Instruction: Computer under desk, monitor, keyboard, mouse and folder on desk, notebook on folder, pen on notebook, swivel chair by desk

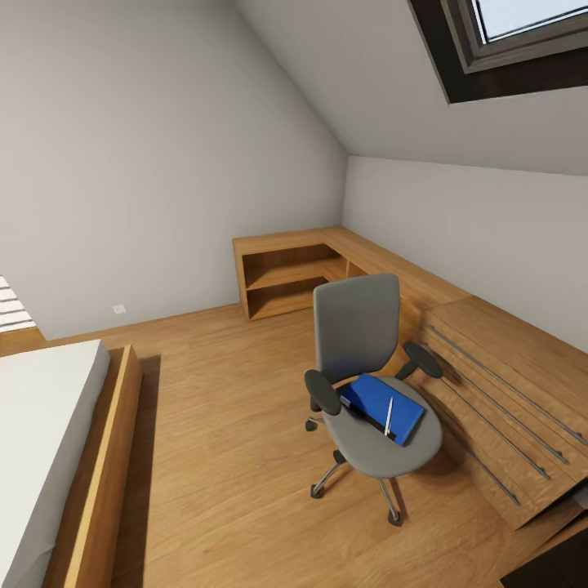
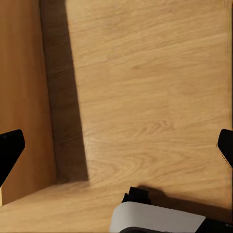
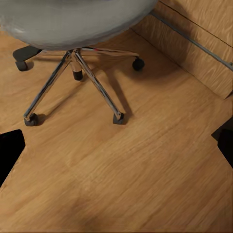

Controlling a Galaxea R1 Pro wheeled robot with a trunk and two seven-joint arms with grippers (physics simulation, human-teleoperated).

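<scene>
The blue flat folder (image 1: 382,406) lies on the seat of the grey upholstered swivel chair (image 1: 359,327), the thin white pen (image 1: 389,416) on top, beside the low light-wood cabinet (image 1: 506,384). Both the left gripper (image 2: 116,145) and right gripper (image 3: 116,145) hang wide open and empty above the wooden floor (image 1: 237,408), apparently on approach.

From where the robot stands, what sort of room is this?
Most likely an attic bedroom: a bed along one side, a sloped ceiling with a skylight, and a grey swivel chair beside low wood cabinets.
</scene>
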